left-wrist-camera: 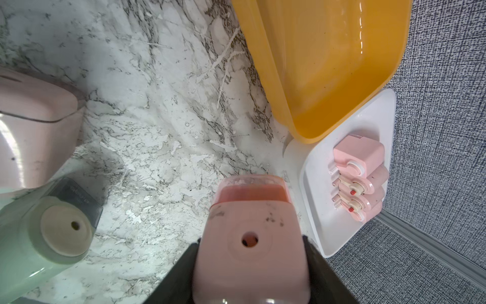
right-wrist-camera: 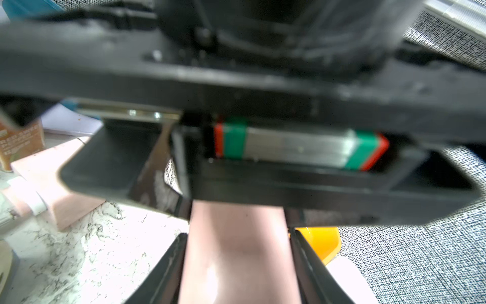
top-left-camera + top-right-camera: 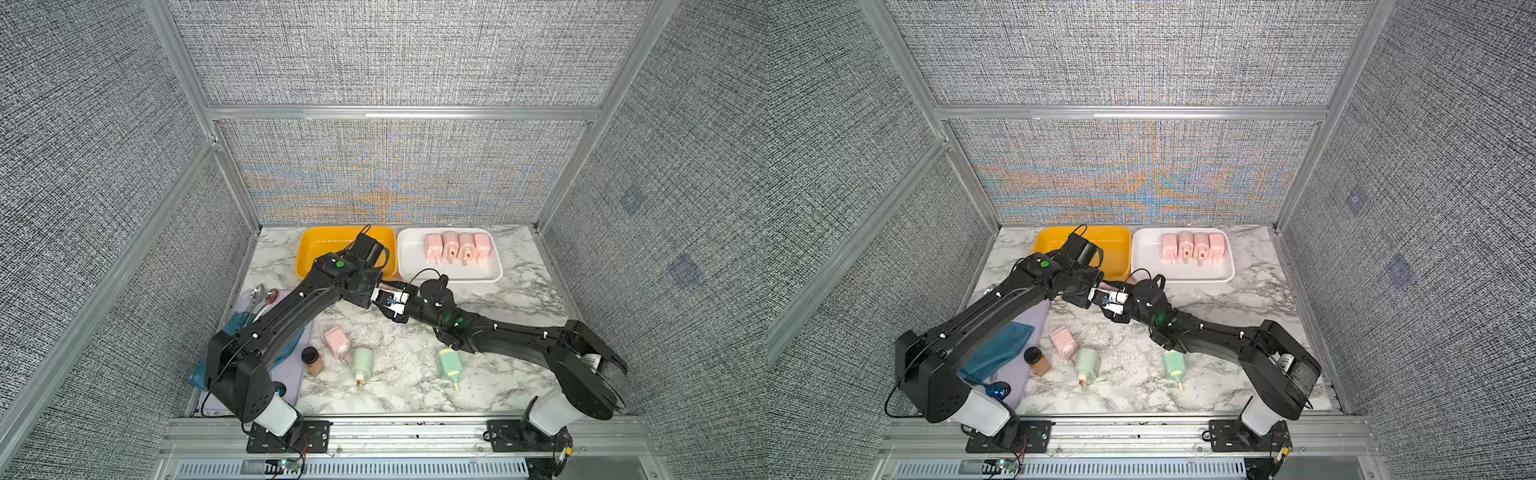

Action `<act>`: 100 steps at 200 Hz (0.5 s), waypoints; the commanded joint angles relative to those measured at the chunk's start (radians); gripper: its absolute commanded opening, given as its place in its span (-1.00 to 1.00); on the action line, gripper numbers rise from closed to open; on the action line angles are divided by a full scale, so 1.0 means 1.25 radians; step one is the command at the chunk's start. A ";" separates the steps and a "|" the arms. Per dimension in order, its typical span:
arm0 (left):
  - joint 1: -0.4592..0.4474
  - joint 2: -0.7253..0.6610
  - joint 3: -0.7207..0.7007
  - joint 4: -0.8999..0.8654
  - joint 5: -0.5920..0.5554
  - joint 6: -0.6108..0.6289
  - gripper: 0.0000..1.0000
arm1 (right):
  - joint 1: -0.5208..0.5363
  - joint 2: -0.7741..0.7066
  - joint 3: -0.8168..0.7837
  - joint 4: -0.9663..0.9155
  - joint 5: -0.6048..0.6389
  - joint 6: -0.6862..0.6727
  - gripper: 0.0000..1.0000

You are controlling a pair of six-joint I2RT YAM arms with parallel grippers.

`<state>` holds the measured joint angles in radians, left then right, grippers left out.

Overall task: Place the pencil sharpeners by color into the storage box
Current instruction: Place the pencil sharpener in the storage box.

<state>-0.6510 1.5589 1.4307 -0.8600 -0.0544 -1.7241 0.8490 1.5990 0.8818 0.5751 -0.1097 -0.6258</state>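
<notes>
Above the counter (image 3: 409, 374), a pink sharpener (image 1: 249, 237) is gripped from opposite sides, left fingers (image 1: 184, 276) and right fingers (image 2: 163, 276) both clamped on it. Its long axis runs wrist to wrist. The white tray (image 3: 451, 277), holding four pink sharpeners (image 3: 457, 247), lies just beyond, nearer the right arm.

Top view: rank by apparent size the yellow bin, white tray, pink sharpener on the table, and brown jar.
1. White plastic tray and yellow plastic bin: alike; bin partly hidden.
2. Pink plastic sharpener.
3. Brown black-lidded jar.
</notes>
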 commanded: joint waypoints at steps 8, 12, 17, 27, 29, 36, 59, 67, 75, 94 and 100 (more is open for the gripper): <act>0.004 0.000 -0.005 0.033 -0.078 0.082 0.73 | -0.008 -0.003 0.000 0.039 -0.006 0.049 -1.00; 0.005 0.001 -0.005 0.031 -0.086 0.086 0.93 | -0.009 -0.003 0.000 0.041 -0.001 0.053 -1.00; 0.005 0.001 -0.006 0.031 -0.094 0.092 0.99 | -0.010 -0.002 0.001 0.043 0.003 0.058 -1.00; 0.006 0.003 -0.009 0.029 -0.112 0.100 0.99 | -0.014 0.001 0.001 0.042 0.008 0.068 -1.00; 0.006 0.004 -0.009 0.030 -0.116 0.101 0.99 | -0.015 0.001 0.001 0.044 0.009 0.070 -1.00; 0.006 0.005 -0.011 0.030 -0.124 0.110 0.99 | -0.019 0.004 0.004 0.043 0.010 0.080 -1.00; 0.010 0.016 -0.001 0.030 -0.139 0.171 0.99 | -0.030 0.017 0.018 0.039 0.023 0.112 -1.00; 0.011 0.019 0.004 0.033 -0.142 0.200 0.99 | -0.033 0.021 0.021 0.041 0.031 0.126 -1.00; 0.011 0.021 0.007 0.041 -0.146 0.240 0.99 | -0.038 0.024 0.025 0.044 0.038 0.142 -1.00; 0.013 0.023 0.012 0.048 -0.163 0.310 0.99 | -0.051 0.030 0.034 0.049 0.052 0.179 -1.00; 0.014 0.022 0.011 0.051 -0.170 0.331 0.99 | -0.054 0.033 0.036 0.050 0.058 0.190 -1.00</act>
<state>-0.6388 1.5829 1.4376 -0.8242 -0.2142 -1.4689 0.7940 1.6329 0.9100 0.5812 -0.0780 -0.4732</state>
